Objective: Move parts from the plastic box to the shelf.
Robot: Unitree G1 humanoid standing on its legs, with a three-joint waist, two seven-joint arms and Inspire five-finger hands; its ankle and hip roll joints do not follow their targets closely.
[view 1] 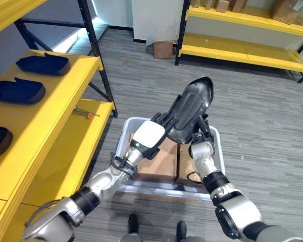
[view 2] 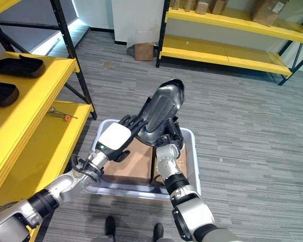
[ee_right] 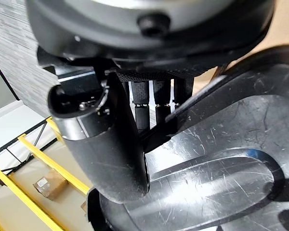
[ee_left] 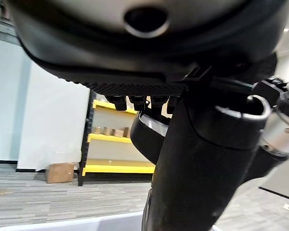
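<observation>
A long dark plastic part (view 1: 194, 103) is held tilted above the pale plastic box (view 1: 218, 146), its upper end pointing away from me. My left hand (view 1: 149, 135), with a white cover on its back, has its fingers open against the part's lower left side. My right hand (view 1: 201, 140) grips the lower end from beneath. In the right wrist view its thumb (ee_right: 106, 144) lies over the glossy part (ee_right: 221, 163) with the fingers behind it. Brown cardboard (view 1: 161, 156) boxes sit inside the plastic box.
The yellow shelf (view 1: 65, 101) stands at the left and carries three dark blue parts (view 1: 43, 64) on its upper level and a screwdriver (view 1: 83, 112) lower down. Another yellow rack (view 1: 242, 50) and a cardboard box (view 1: 162, 49) stand across the floor.
</observation>
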